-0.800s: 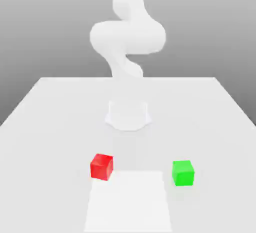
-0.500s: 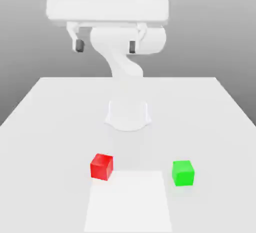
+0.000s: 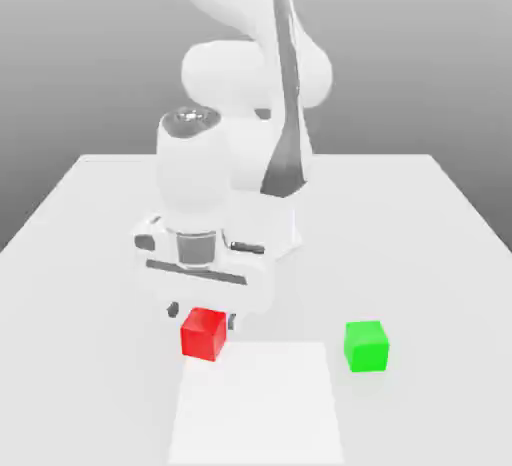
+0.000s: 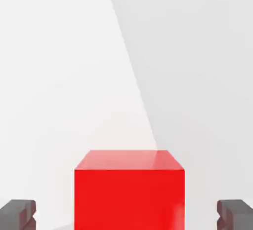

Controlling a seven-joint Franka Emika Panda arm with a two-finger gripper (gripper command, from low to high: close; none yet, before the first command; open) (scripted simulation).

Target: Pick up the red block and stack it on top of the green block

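Down low, the claw (image 3: 203,312) hangs just over the red block (image 3: 204,334), its fingers spread wide apart with nothing clamped between them. In the hand view the two dark fingertips (image 4: 19,214) stand well clear of the block's sides, one on each flank, and both are cut off by the picture's edge, as is the lower part of the red block (image 4: 129,194). In the exterior view the fingers are mostly hidden behind the block and the claw's own white body, so only small dark tips peek out at either side. Whether the tips reach below the block's top face is hard to judge. The red block sits on the white surface (image 3: 90,254), toward the exterior view's left. The green block (image 3: 366,345) rests on the same surface, well apart toward the exterior view's right. Behind the wrist, the arm's base is largely covered.
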